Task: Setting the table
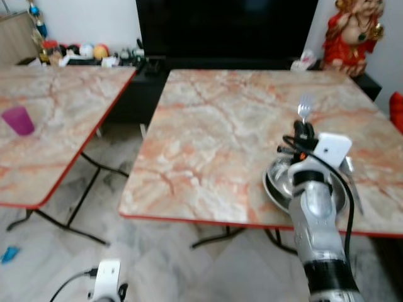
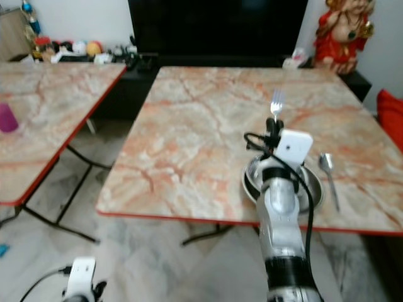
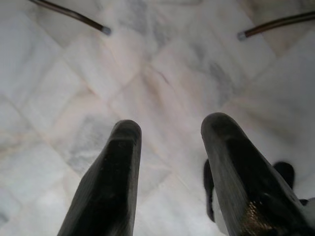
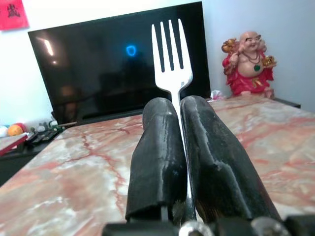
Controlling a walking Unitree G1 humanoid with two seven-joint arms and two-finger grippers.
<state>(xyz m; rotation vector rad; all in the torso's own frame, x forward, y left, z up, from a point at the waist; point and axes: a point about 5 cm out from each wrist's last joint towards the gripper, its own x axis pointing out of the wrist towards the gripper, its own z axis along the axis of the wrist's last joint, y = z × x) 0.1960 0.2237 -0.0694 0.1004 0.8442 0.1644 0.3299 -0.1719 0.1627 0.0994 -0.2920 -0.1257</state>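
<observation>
I've got the right hand (image 4: 178, 123) clamped tight on a fork (image 4: 171, 54), both black fingers pressed against the handle, tines pointing forward and tilted somewhat up. From the head camera the fork (image 1: 305, 108) points forward, tilted somewhat up, above the marble-patterned tabletop (image 1: 227, 132), held over the far edge of the metal plate (image 2: 252, 179) that sits near the tabletop's front right edge. My silver right arm reaches up across that plate and hides a good part of it. Just to the right of the plate lies a spoon (image 2: 327, 170), flat on the tabletop, bowl end away from me.

Looking along the right wrist, behind the tines there's a big dark television (image 4: 98, 69) against the wall, and a red and gold laughing figurine (image 4: 247, 64) at the far right corner.

The left hand (image 3: 170, 167) hangs low by my side, fingers spread wide with nothing between them, pale marble floor tiles (image 3: 162, 83) below and two dark table-leg ends at the edge of that picture.

Off to my left stands a second tabletop (image 1: 56, 119) of the same pattern, well apart from the first, with a purple cup (image 1: 18, 119) upright on it. A clutter of small colourful things (image 1: 82, 53) sits on the low unit beyond, too small to tell apart.
</observation>
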